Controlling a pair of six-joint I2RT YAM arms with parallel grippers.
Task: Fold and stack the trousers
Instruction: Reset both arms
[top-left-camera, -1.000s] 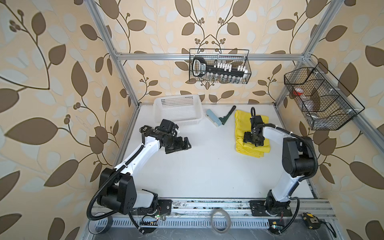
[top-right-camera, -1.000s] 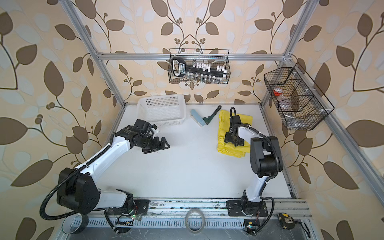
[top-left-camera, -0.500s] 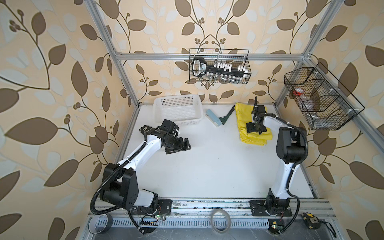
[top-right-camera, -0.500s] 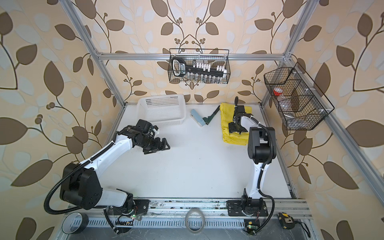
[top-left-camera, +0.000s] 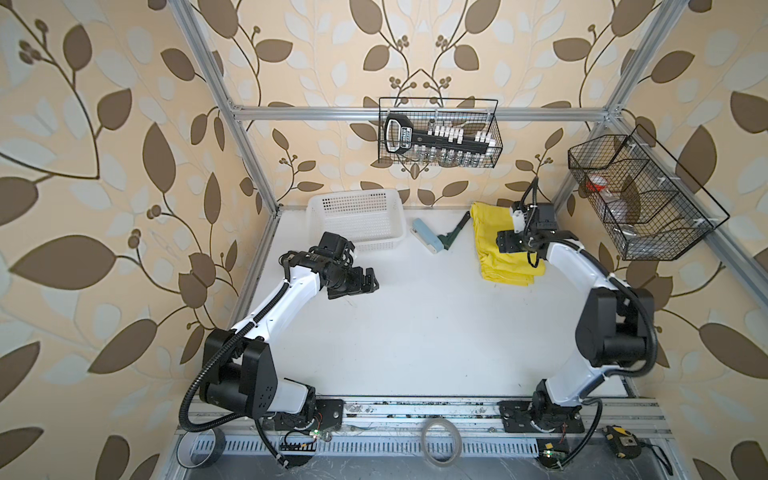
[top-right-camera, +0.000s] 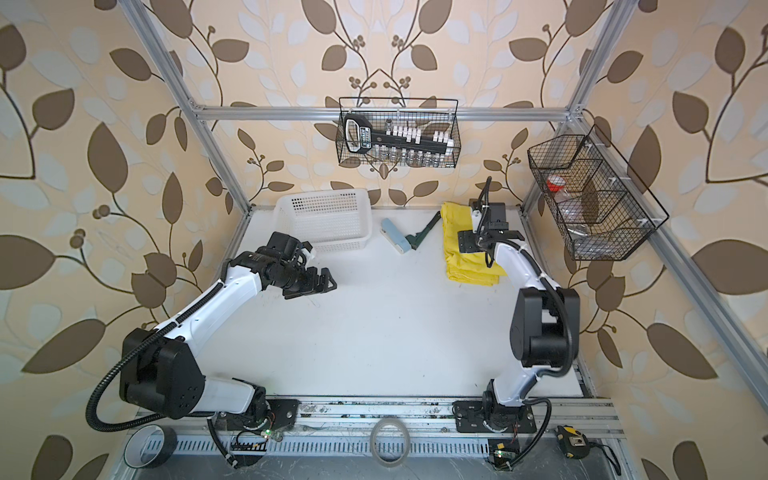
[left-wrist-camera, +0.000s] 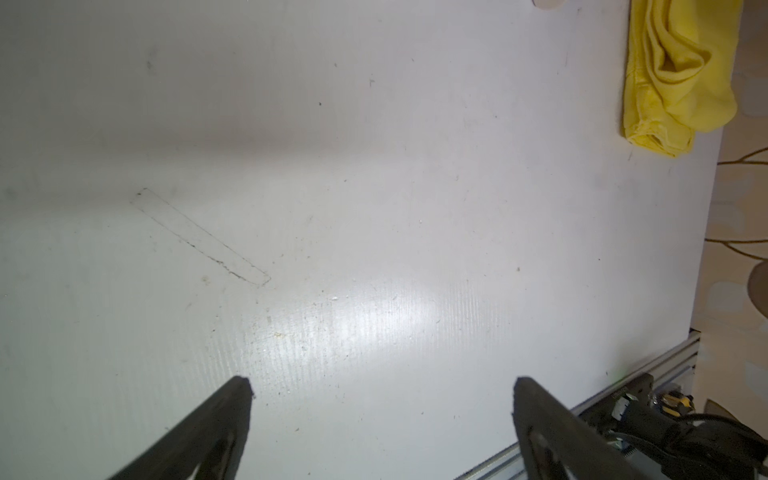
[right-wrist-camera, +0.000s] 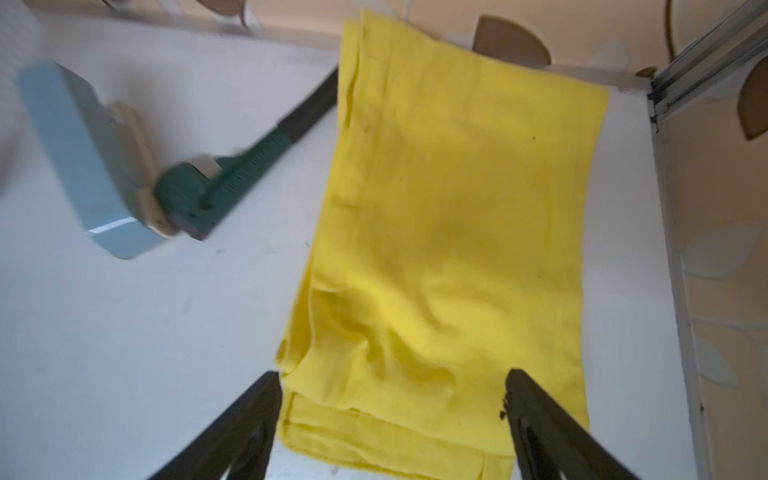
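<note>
In both top views the trousers sit folded into a neat-ish yellow rectangle at the far right corner of the white table, close to the back wall. The right gripper hangs right over the middle of them, pointing down. From up here you can't really tell how wide its jaws are. The left gripper is way off on the other side, over bare table just in front of the white basket, and it's nowhere near the cloth. Between the basket and the trousers lie a pale blue block-shaped thing and a green pipe wrench, and the two are touching each other.

In the left wrist view, the left gripper's jaws are spread wide with only scuffed tabletop between them. The trousers show up as a yellow bundle at the table's edge, well apart from the fingers.

The right wrist view is a bit blurry, but the right gripper's jaws are clearly spread with nothing pinched. The trousers lie flat underneath, with the hemmed edges stacked near the fingers and a few dark specks on the fabric. The wrench's black handle runs right up to the trousers' side edge. It's hard to say whether it's tucked under.
</note>
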